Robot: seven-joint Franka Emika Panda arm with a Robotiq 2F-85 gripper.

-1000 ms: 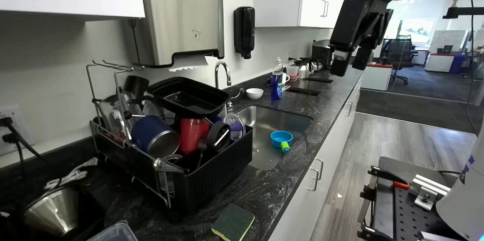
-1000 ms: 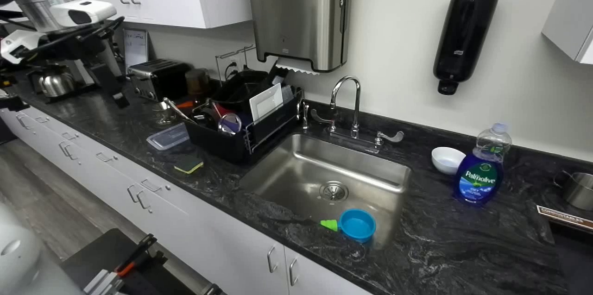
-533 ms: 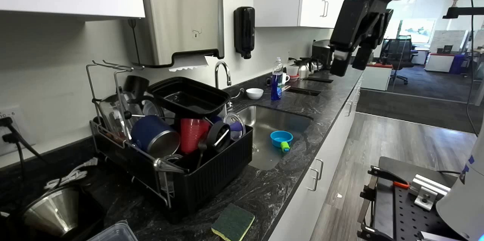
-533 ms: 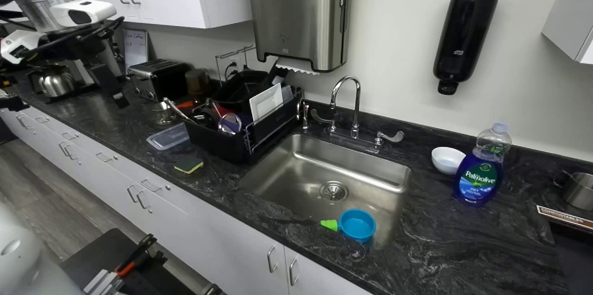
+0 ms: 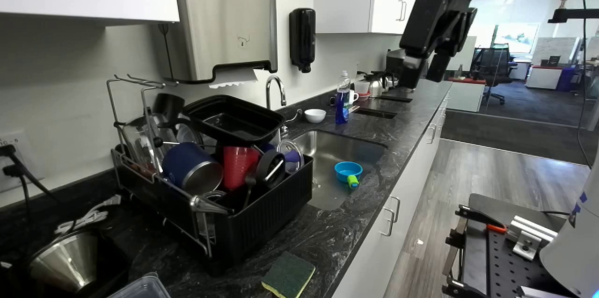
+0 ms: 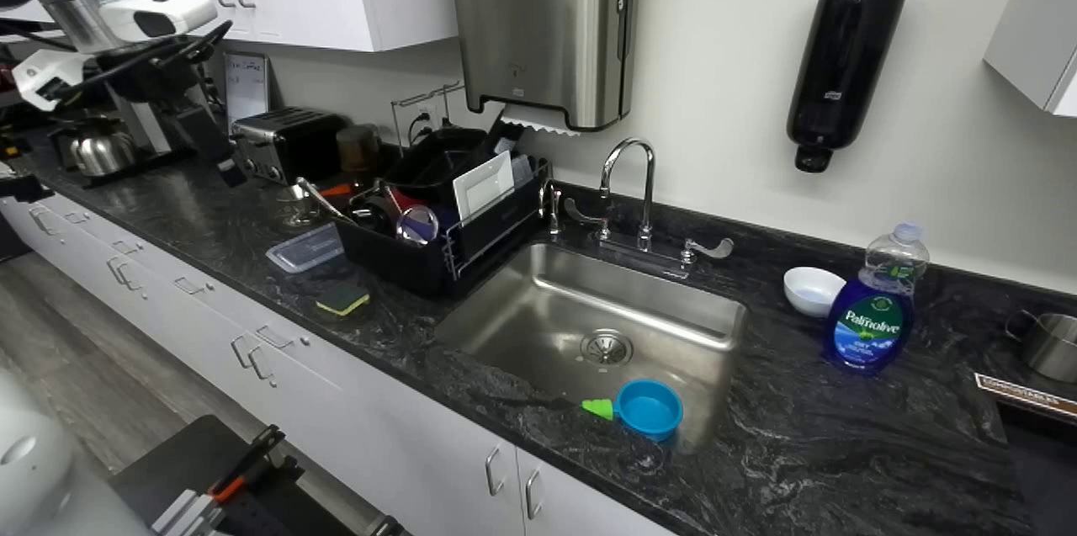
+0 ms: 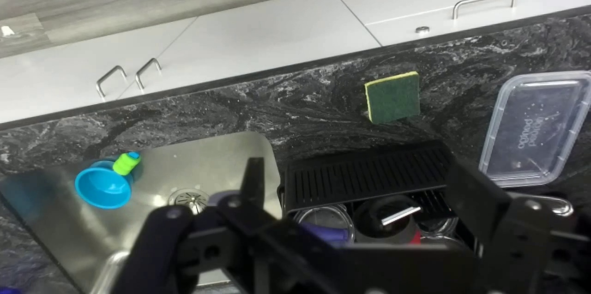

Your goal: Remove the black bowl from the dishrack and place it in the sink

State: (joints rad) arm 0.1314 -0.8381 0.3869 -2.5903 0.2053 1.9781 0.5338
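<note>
Widely spread gripper (image 5: 423, 76), empty, in midair

Green-and-yellow sponge (image 7: 393, 99); clear plastic lid (image 7: 535, 130); white bowl (image 6: 813, 289) beside Palmolive bottle (image 6: 871, 317); apparently a steel kettle (image 6: 103, 154)

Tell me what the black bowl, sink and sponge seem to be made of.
Black bowl: probably plastic, smooth and dull, with only faint highlights; coated metal can't be ruled out.
Sink: seemingly stainless steel, satin-finished, from its grey sides and blurred highlights.
Sponge: likely foam under a matte green scouring layer; its edge shows yellow.
</note>
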